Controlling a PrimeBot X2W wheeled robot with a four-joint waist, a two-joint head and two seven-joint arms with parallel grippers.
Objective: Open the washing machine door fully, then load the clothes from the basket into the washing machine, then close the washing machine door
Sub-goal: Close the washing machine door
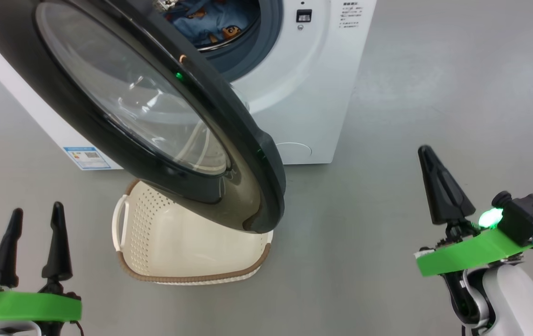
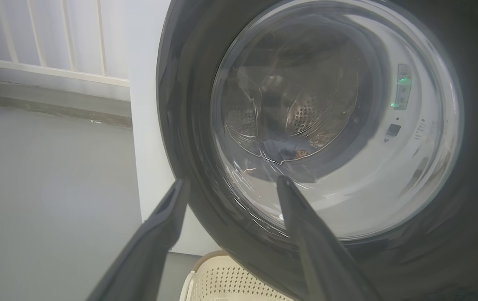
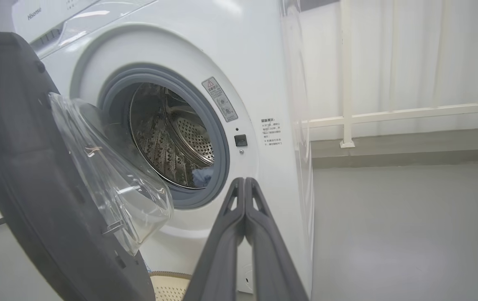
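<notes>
Clothes [image 1: 206, 24] in washing machine [image 1: 304, 95], door [image 1: 131, 107] ajar

This looks like a bare indoor test space set up as a laundry corner. A big white boxy front-loading washing machine [image 3: 264, 62] stands alone on a smooth, seamless grey floor [image 1: 434, 93], taking up the left half of the right wrist view. At the right of that view, a white railing with upright bars [image 3: 389, 115] runs above a low grey ledge [image 3: 410, 146], with pale white curtains or panels [image 3: 431, 50] behind. A small cream-white perforated plastic basket [image 1: 147, 228] sits on the floor at the lower middle of the head view.
</notes>
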